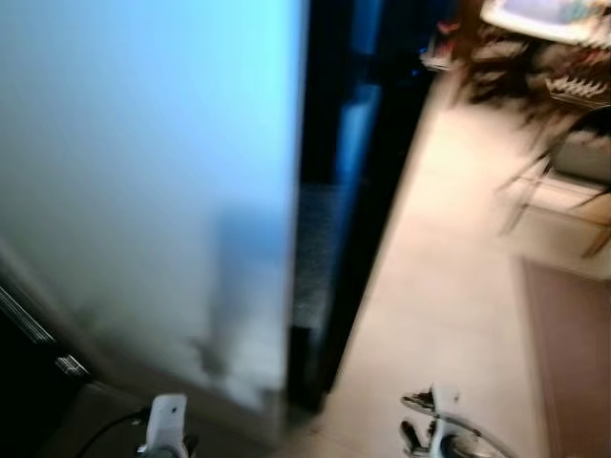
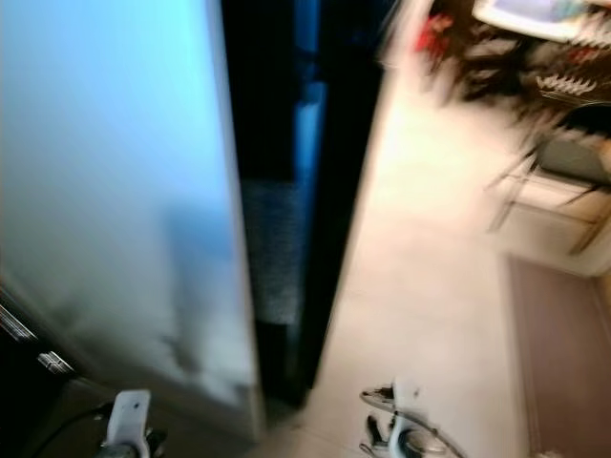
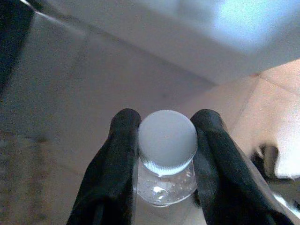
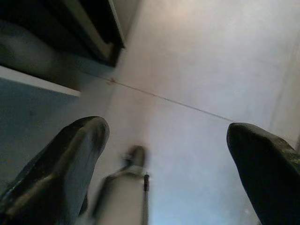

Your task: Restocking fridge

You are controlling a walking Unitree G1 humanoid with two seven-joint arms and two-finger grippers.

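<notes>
The fridge (image 1: 143,191) stands close before me on the left, its pale door face blue-lit and blurred, with a dark gap (image 1: 334,191) along its right edge. In the left wrist view my left gripper (image 3: 165,140) is shut on a clear water bottle (image 3: 167,140) with a white ribbed cap, one finger on each side of the neck. In the right wrist view my right gripper (image 4: 168,145) is open over the tiled floor, with nothing between its fingers. Both wrists (image 1: 167,425) (image 1: 434,429) show low at the bottom of the eye views.
Beige tiled floor (image 1: 439,286) runs ahead to the right of the fridge. A chair with thin legs (image 1: 563,181) and a cluttered table (image 1: 544,38) stand at the far right. A brownish mat (image 1: 573,353) lies on the floor at right.
</notes>
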